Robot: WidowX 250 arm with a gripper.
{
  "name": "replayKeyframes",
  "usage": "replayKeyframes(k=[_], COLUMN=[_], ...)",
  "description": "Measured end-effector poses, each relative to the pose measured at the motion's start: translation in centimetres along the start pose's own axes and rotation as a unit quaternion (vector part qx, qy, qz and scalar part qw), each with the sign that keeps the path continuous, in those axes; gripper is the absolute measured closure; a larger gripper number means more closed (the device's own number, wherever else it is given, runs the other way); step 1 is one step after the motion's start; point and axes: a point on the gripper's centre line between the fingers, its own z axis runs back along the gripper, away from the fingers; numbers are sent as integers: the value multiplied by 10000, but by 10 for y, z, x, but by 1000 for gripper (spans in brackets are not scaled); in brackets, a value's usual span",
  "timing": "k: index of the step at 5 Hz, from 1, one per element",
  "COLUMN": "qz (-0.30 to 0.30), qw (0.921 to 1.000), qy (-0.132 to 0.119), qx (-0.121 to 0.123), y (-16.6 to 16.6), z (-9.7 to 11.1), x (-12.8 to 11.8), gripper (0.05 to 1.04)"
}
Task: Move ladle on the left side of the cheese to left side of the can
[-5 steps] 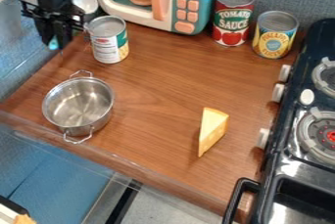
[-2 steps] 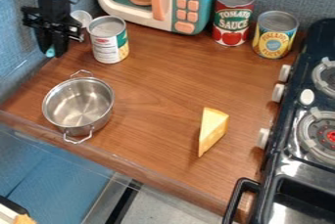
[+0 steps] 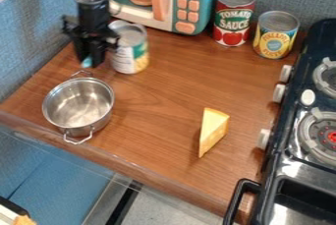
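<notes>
Pincer [image 3: 90, 65] hung at the upper left of the worktop [image 3: 154, 101], above the far handle of the steel pot [image 3: 79, 105], and I judged it closed on the handle of the ladle [image 3: 87, 63], fingers parted by little more than that grip. A turquoise bit showed at the fingertips, and a pale rounded bowl [image 3: 119, 24] stood out behind, by the can's rim. Changed since the last two frames: the pincer had come across from the left edge towards the right and a little nearer the camera, turquoise bit and bowl travelling with it, which supported my reading of a held ladle. The near can [image 3: 130, 52] had also shifted right and towards the camera, still upright; I put that down to a push from the pincer or ladle, though I could not tell whether they touched at this instant. Pot unmoved. The wedge of cheese [image 3: 214, 129] lay well apart, right of the pot, so the ladle was not beside it as the task wording had it. If this was the can meant, the ladle was already at its left, and what remained was to settle and release it. Risk noted: more rightward travel could have tipped the can, and a low descent could have caught the pot handle. Farther out, a red can [image 3: 234, 17] and a yellow can [image 3: 275, 35] stood near the stove [image 3: 283, 145].
</notes>
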Motion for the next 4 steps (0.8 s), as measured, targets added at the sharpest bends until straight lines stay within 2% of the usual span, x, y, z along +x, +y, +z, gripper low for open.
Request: replayKeyframes(k=[3, 4], qz=[-268, -383], qw=[9993, 9988], qy=[-148, -166], qx=[-223, -255], y=[-93, -110], z=[17, 19], x=[13, 14], gripper=[758, 758])
